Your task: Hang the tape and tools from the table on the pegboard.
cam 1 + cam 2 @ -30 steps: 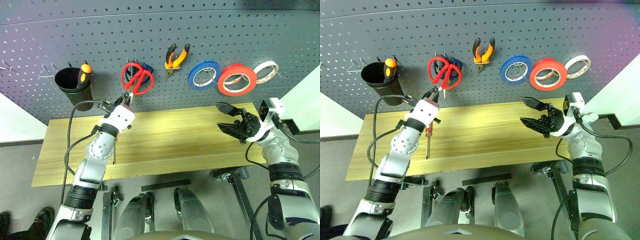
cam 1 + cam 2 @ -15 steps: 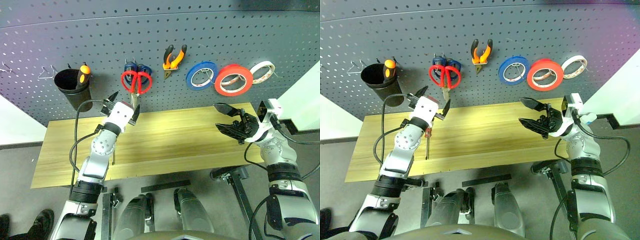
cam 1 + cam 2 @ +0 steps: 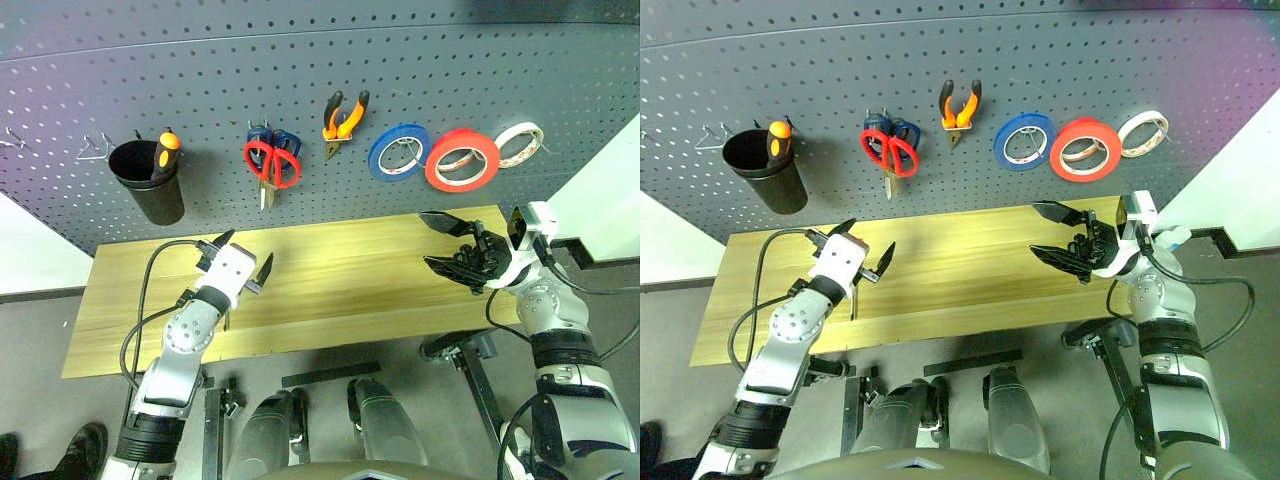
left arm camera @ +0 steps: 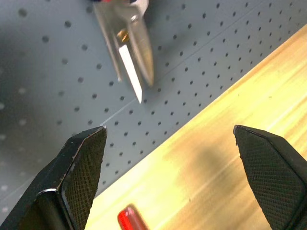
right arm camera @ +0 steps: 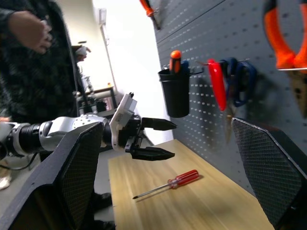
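Head view: left end effector point(image 3: 240, 262) gapes wide, empty, above the desk point(image 3: 350, 290); red-handled scissors point(image 3: 272, 164) hang on the pegboard point(image 3: 400, 60) beyond it. Right wrist view: red-handled screwdriver point(image 5: 169, 183) lies on the desk just below the left end effector. Right end effector point(image 3: 447, 245) wide, empty.

The left arm reaches forward from the lower left, its forearm angled up toward the middle. The left gripper point(image 3: 237, 259) points ahead roughly level, its two black fingers spread wide with nothing between them. The right arm rises on the right side, wrist bent so the right gripper point(image 3: 441, 243) points toward the robot's left, its fingers also spread wide and empty.
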Motion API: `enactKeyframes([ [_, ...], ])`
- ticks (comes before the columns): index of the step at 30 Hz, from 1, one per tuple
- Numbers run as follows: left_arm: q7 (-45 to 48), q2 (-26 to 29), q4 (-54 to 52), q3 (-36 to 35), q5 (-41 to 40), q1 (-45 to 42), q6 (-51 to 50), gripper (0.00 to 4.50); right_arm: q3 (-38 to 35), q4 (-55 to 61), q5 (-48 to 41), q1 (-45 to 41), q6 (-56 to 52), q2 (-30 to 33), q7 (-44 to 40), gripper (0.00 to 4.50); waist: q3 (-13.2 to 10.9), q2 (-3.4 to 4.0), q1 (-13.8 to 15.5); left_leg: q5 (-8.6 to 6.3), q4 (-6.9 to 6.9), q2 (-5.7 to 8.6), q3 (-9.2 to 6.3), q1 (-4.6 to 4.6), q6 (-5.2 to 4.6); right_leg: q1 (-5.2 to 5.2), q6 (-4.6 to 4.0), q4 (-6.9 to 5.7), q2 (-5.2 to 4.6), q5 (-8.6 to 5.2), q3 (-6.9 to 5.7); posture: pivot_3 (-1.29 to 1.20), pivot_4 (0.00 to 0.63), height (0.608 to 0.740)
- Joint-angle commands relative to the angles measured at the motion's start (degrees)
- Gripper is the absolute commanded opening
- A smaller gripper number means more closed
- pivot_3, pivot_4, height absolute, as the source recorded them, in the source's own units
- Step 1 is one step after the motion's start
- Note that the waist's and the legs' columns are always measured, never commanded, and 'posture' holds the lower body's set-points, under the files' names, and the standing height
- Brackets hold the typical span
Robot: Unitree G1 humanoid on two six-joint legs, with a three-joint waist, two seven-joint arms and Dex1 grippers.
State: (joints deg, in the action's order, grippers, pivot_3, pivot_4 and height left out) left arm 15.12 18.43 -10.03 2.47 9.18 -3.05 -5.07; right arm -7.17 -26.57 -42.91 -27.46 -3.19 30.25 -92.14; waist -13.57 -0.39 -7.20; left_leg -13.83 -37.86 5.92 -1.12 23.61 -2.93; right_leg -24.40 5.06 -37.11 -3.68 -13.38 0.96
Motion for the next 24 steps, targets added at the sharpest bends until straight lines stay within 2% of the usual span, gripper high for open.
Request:
enactKeyframes([
  [1,-0.8,0.2,-2.2,-1.3,-0.2,1.1,-0.3,4.42,1.5,2.2,-0.2,-0.4,1.4,-0.1,-0.4,4.50,0.0,0.00,0.0,-0.01,0.00,0.00,0.01,0.00,-0.01,0.00,0.00,0.00,0.00,0.00,0.01,-0.24,0.178,0.740],
  [4,-0.3,-0.9,-2.3,-2.0,-2.4,2.2,-3.8,4.42,4.3,0.9,0.5,-1.5,3.3,0.0,-0.4,4.50,0.0,0.00,-0.1,0.00,0.00,0.00,0.00,0.00,-0.01,-0.01,0.00,-0.01,0.00,0.00,0.00,-0.24,0.183,0.740],
  [10,0.2,-4.5,-5.7,-4.4,-8.7,3.6,-18.2,4.42,8.3,-3.9,2.0,-4.5,6.2,0.5,-0.4,4.50,0.0,0.00,0.1,-0.01,-0.01,-0.01,0.01,0.00,-0.02,-0.01,0.00,-0.02,0.00,0.00,0.00,-0.21,0.197,0.740],
  [15,-4.4,-5.6,-5.6,-9.7,-10.3,0.6,-29.9,4.42,12.2,-10.5,5.5,-7.8,10.8,0.7,-0.4,4.50,0.0,-0.01,0.2,-0.01,-0.03,-0.01,0.00,0.00,-0.02,0.00,0.00,-0.02,0.00,-0.01,-0.01,-0.20,0.204,0.740],
  [18,-5.9,-4.9,-5.8,-10.3,-9.7,-0.5,-33.4,4.42,13.7,-12.9,7.1,-8.5,14.7,0.7,-0.4,4.50,0.0,-0.01,0.3,-0.01,-0.04,-0.01,0.00,0.00,-0.02,-0.01,0.00,-0.02,0.01,-0.01,-0.02,-0.19,0.206,0.740],
  [24,-8.5,-7.0,-4.1,-14.7,-13.1,-5.4,-40.9,4.42,15.9,-17.5,9.7,-9.8,17.3,1.0,-0.4,4.50,0.0,-0.03,0.4,-0.01,-0.06,0.00,0.00,-0.01,-0.02,0.02,0.01,-0.03,0.01,0.00,-0.02,-0.19,0.220,0.740],
])
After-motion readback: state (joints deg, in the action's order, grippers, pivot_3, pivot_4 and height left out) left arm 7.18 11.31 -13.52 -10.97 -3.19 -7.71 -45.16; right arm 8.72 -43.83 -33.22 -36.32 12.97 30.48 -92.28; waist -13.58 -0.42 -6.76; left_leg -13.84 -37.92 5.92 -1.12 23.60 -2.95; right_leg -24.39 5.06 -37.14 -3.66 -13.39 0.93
